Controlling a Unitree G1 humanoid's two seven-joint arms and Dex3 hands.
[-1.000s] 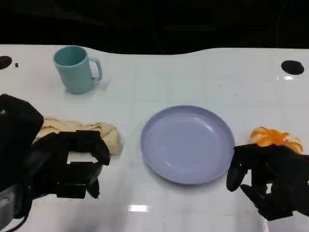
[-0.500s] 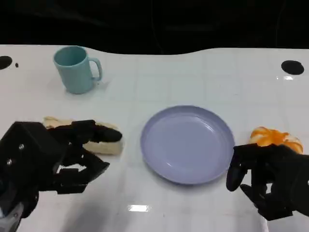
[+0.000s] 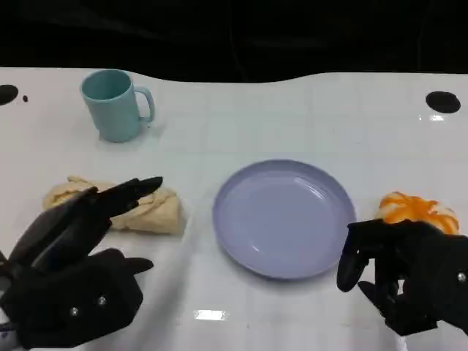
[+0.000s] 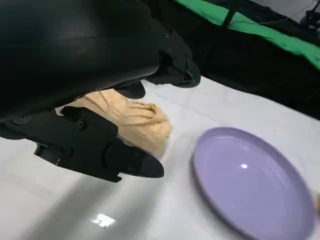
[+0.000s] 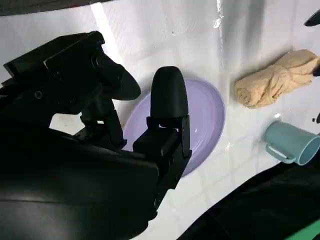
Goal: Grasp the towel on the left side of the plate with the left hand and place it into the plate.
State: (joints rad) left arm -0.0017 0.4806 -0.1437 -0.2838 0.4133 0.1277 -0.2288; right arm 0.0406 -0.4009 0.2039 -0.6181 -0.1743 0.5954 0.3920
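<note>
White glossy tabletop (image 3: 241, 124) is seen across the head view, w/ faint grid lines and light glare spots near the front edge. Beyond the far edge, wavy in outline, the room is dark; nothing can be made out there from the head view. In the left wrist view a green strip (image 4: 260, 30) is seen against the black backdrop behind the table. Two black round marks are set in the tabletop, one at far right (image 3: 442, 102), one at far left (image 3: 7, 93).

Beige towel (image 3: 150, 210) is found rolled and crumpled on the table, left of the lavender plate (image 3: 284, 218), near it but apart. It is not yet in the plate. A teal mug (image 3: 113, 104) is stood upright farther back, handle toward the plate. An orange item (image 3: 415, 208) is seen right of the plate, partly covered by the right hand.

Left hand (image 3: 77, 270) is held w/ fingers (image 3: 128, 194) stretched out and apart, tips over the towel's near side; nothing is grasped. Contact w/ the cloth cannot be told: in the left wrist view the towel (image 4: 132, 122) sits between the spread fingers, not pinched.

Right hand (image 3: 406, 274) is kept at the front right, just beside the plate's rim, fingers loosely curved and apart, nothing held.
</note>
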